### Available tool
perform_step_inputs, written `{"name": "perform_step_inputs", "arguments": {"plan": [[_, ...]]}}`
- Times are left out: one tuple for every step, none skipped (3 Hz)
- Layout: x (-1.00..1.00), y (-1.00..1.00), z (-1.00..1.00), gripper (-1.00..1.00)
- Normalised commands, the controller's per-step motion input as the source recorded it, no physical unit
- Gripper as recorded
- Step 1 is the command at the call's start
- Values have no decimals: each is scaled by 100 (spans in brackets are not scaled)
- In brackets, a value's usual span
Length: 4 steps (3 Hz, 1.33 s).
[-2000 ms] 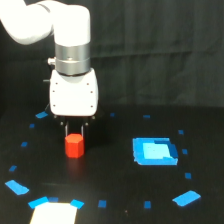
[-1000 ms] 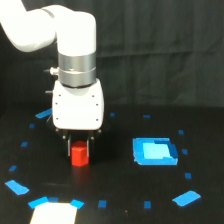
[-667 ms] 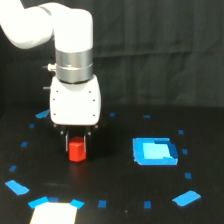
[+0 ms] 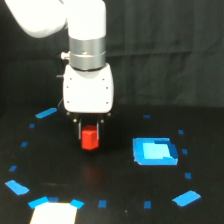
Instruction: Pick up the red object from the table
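A white robot arm holds a small red-orange stubby block (image 4: 90, 139) just above the matte black bench (image 4: 115, 200).

The pincer (image 4: 90, 136) is clamped on the block, apparently lifting it; a flat blue square (image 4: 155, 151) lies to the exterior view's right.
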Motion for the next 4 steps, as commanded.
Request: {"name": "perform_step_inputs", "arguments": {"plan": [[-12,35,89,-100],[100,96,100,-90],[100,100,100,-100],[87,69,87,-100]]}}
